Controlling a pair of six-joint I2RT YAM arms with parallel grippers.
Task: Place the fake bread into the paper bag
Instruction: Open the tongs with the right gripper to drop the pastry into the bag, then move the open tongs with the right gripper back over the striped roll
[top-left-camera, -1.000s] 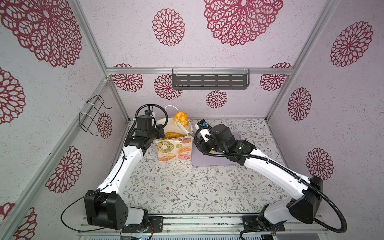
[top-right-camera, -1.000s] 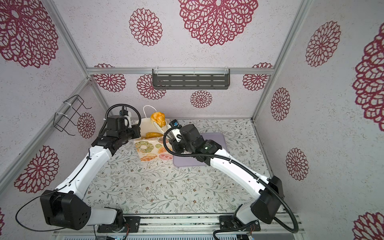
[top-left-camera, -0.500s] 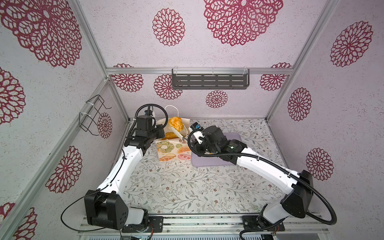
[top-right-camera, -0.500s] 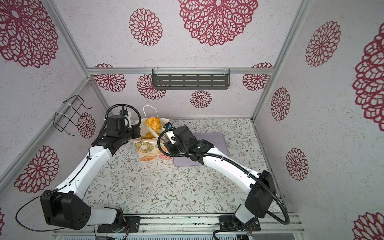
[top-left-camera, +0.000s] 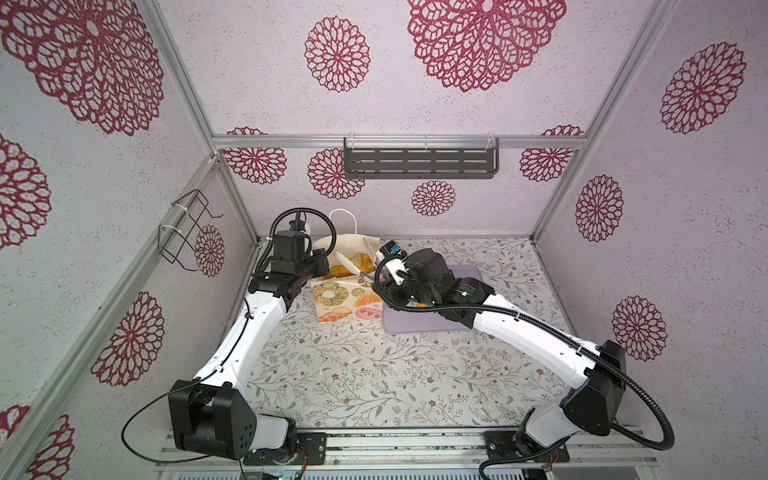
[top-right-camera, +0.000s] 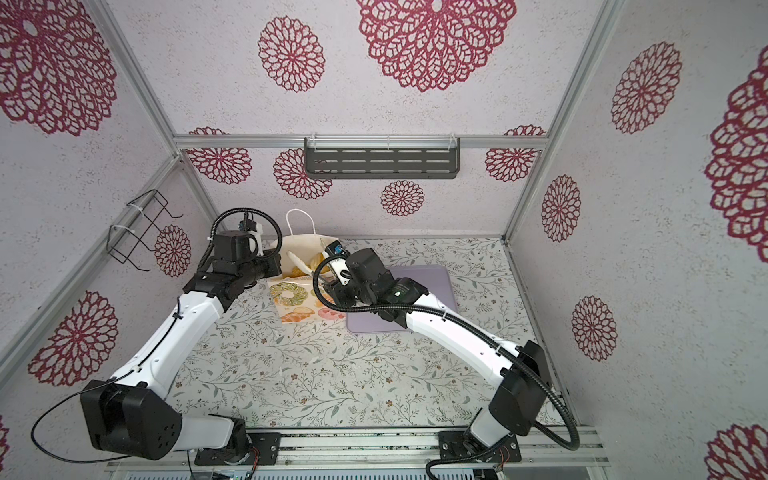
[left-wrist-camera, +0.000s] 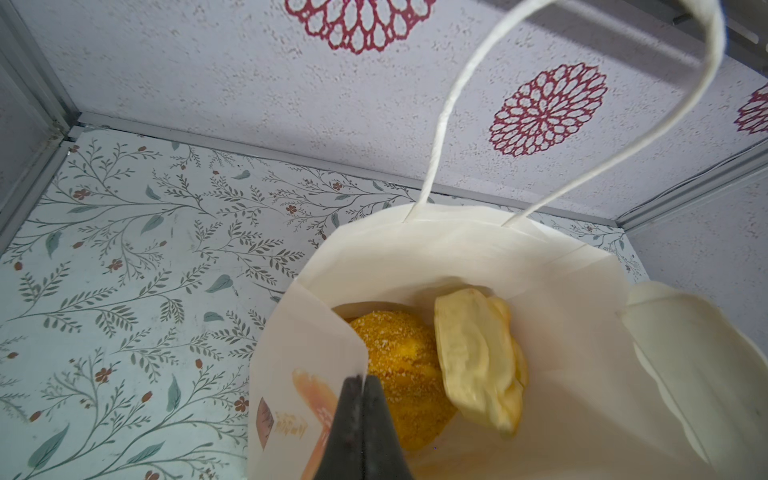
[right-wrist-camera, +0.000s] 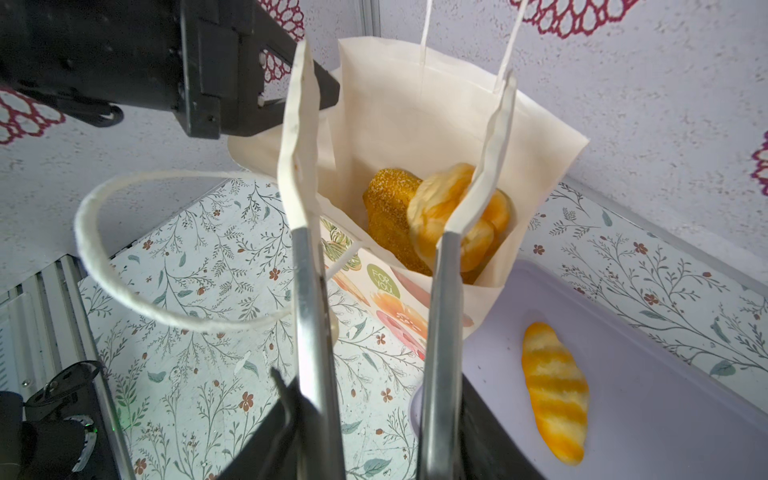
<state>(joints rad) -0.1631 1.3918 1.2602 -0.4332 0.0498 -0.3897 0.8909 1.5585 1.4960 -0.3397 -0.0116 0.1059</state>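
Observation:
The cream paper bag (top-left-camera: 353, 245) (top-right-camera: 307, 245) sits at the back left, its mouth held wide. My left gripper (left-wrist-camera: 363, 380) (top-left-camera: 322, 266) is shut on the bag's left edge. Inside the bag (left-wrist-camera: 457, 257) (right-wrist-camera: 415, 104) lie a crumbly golden piece of fake bread (left-wrist-camera: 399, 365) (right-wrist-camera: 388, 216) and a pale bun (left-wrist-camera: 473, 361) (right-wrist-camera: 440, 208). My right gripper (right-wrist-camera: 405, 62) (top-left-camera: 370, 272) carries long metal tongs with cream-white tips. They stand open at the bag's mouth and hold nothing; the bun lies just behind one tip. A striped loaf (right-wrist-camera: 555, 386) rests on the lilac tray (right-wrist-camera: 665, 395).
The lilac tray (top-left-camera: 469, 278) (top-right-camera: 432, 282) lies right of the bag, partly under my right arm. A loose cord handle (right-wrist-camera: 124, 257) loops beside the tongs. A wire rack (top-left-camera: 187, 232) hangs on the left wall, a grey shelf (top-left-camera: 419, 158) on the back wall.
My right gripper brought the pale bun from above the bag down into its mouth and its tongs parted, leaving the bun inside. The left gripper kept its hold.

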